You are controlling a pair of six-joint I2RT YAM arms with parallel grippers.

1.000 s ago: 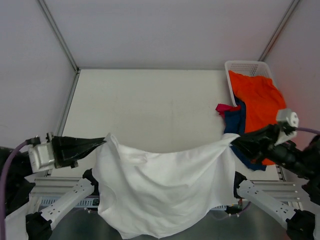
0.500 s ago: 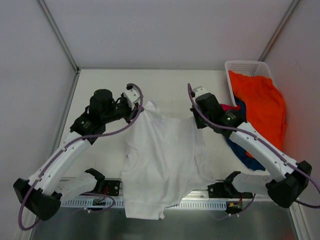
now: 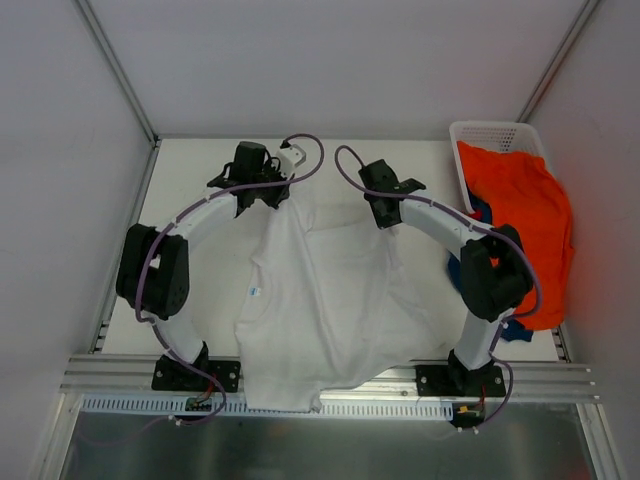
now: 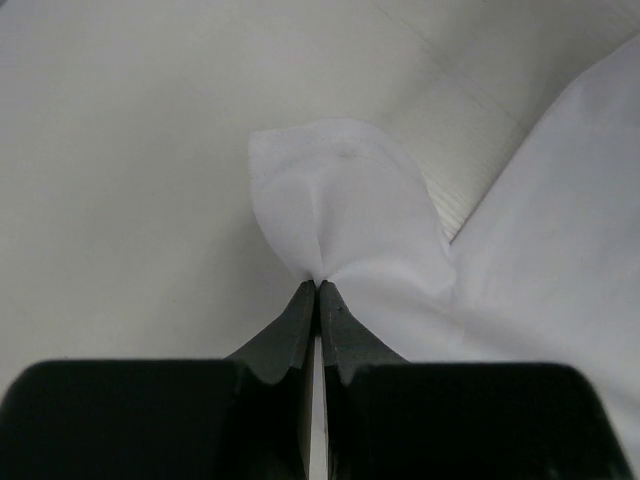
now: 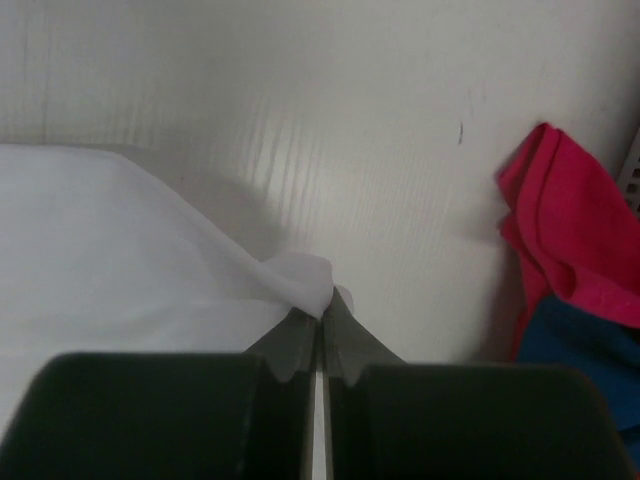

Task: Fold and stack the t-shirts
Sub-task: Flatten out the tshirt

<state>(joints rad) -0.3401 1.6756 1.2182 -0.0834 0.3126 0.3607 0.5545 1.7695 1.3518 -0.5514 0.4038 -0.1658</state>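
The white t-shirt (image 3: 325, 290) lies spread down the table, its lower hem over the near edge. My left gripper (image 3: 287, 195) is shut on its far left corner (image 4: 340, 215). My right gripper (image 3: 385, 222) is shut on its far right corner (image 5: 300, 275). The orange t-shirt (image 3: 520, 215) hangs over the white lattice basket (image 3: 495, 135) at the right. The navy t-shirt (image 5: 585, 355) and the magenta t-shirt (image 5: 570, 235) lie beside it, mostly hidden behind the right arm in the top view.
White walls close the table at the back and both sides. The metal rail (image 3: 320, 385) with both arm bases runs along the near edge. Bare table surface (image 3: 340, 165) lies beyond the grippers.
Both arms have swung the white shirt from hanging in the air over the near edge to lying on the table, and have reached farther back, pulling its top edge away from me.
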